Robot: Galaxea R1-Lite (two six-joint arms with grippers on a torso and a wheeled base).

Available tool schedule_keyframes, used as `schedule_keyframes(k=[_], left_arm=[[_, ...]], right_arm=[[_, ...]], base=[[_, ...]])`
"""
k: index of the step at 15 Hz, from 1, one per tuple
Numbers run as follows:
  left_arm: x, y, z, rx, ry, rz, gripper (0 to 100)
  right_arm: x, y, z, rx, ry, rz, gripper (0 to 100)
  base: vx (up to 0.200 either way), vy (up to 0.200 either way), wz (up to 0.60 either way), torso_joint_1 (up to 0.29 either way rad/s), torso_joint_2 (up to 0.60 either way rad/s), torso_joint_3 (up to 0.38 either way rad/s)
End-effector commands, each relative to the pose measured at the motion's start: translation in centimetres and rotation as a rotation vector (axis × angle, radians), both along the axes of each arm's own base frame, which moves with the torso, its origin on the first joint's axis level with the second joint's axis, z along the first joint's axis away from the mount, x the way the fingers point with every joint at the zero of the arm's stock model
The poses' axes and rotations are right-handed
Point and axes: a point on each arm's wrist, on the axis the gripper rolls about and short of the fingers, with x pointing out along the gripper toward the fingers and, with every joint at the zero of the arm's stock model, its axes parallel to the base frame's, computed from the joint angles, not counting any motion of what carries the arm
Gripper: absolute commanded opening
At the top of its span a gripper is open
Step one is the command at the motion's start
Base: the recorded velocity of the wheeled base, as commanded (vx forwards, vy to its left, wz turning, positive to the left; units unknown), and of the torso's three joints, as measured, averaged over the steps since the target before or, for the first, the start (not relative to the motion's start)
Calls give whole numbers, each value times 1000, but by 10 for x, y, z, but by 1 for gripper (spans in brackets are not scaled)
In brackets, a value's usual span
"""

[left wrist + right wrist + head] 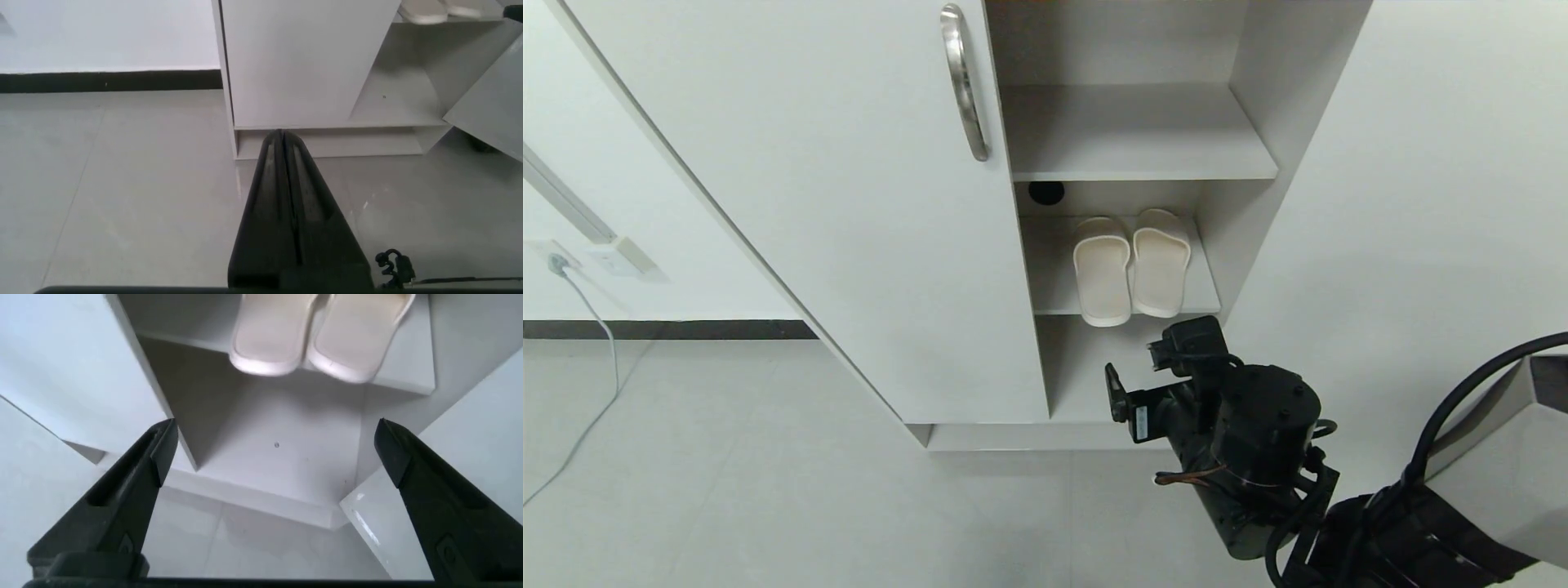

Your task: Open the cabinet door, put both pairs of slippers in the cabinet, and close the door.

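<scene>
The right jaws, in the head view, hang before the tall white cabinet [1298,122], just under its middle shelf [1054,294], where a pair of cream foam slippers [1131,269] overhangs the edge; its flat white door [1437,204] stands open. Right wrist view: jaws spread, empty; raising them or closing the door could knock that pair off. Left wrist view: left jaws pressed together, out from the cabinet.

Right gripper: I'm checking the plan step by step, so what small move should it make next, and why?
Probably draw the right gripper back from the cabinet. Its jaws stand open and empty before the bottom compartment, and one pair of slippers lies on the shelf above, so this placement looks done and a second pair is due.
</scene>
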Motion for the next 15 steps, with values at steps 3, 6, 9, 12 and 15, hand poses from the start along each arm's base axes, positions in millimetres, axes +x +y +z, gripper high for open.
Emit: schedule_keyframes(k=[3, 6, 9, 12, 15], left_arm=[[0, 0, 0, 1, 2, 0, 0], [0, 0, 0, 1, 2, -1, 0], [0, 0, 0, 1, 2, -3, 0], [0, 0, 0, 1, 2, -3, 0], [0, 0, 0, 1, 2, -3, 0]], right_arm=[[0, 0, 1, 0, -2, 0, 100], [0, 0, 0, -2, -2, 0, 100], [0, 0, 0, -1, -3, -2, 100], [0, 0, 0, -4, -1, -2, 100], [-2, -3, -4, -20, 12, -3, 100]], base=[[0, 0, 0, 0, 0, 0], [0, 0, 0, 0, 0, 0], [0, 0, 0, 3, 3, 86], [0, 0, 0, 7, -1, 188], [0, 0, 0, 1, 2, 194]])
